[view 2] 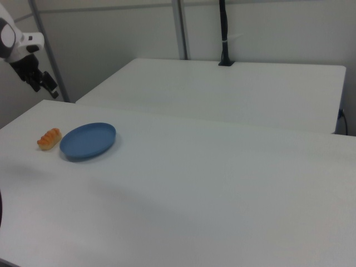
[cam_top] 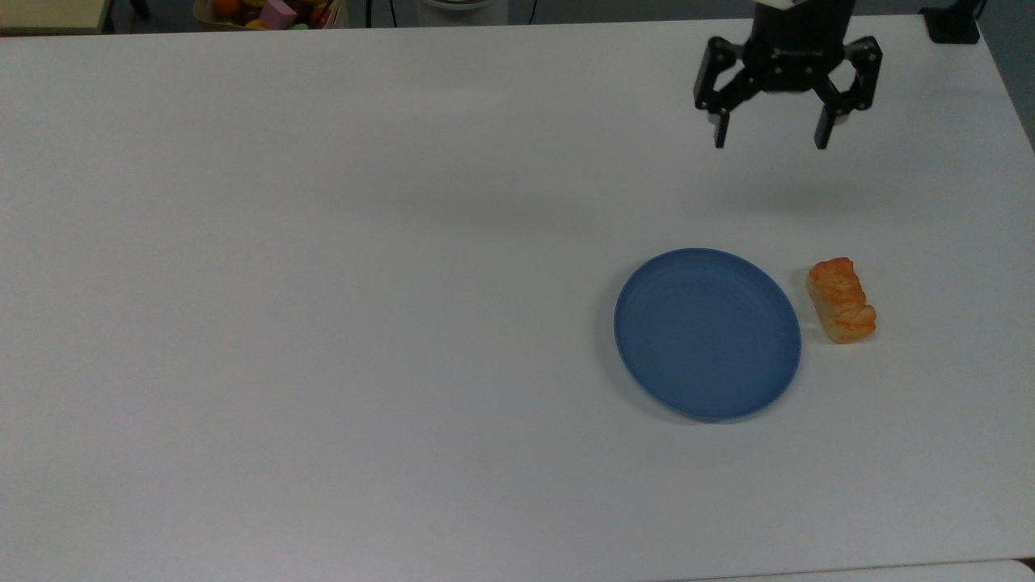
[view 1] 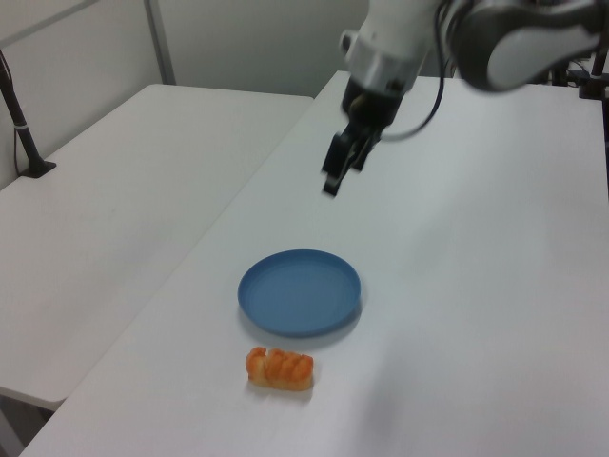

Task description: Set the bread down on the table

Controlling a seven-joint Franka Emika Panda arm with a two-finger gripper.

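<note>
While the bread (cam_top: 842,300) lies on the white surface (cam_top: 323,283) just beside the blue plate (cam_top: 707,333), my gripper (cam_top: 770,136) hangs well above, fingers spread and empty.

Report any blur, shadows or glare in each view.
Top view: even light, a faint shadow on the table below the gripper, none harsh. Left view: the gripper and arm are motion-smeared; bread and blue plate are crisp. Right view: soft, glare-free.
</note>
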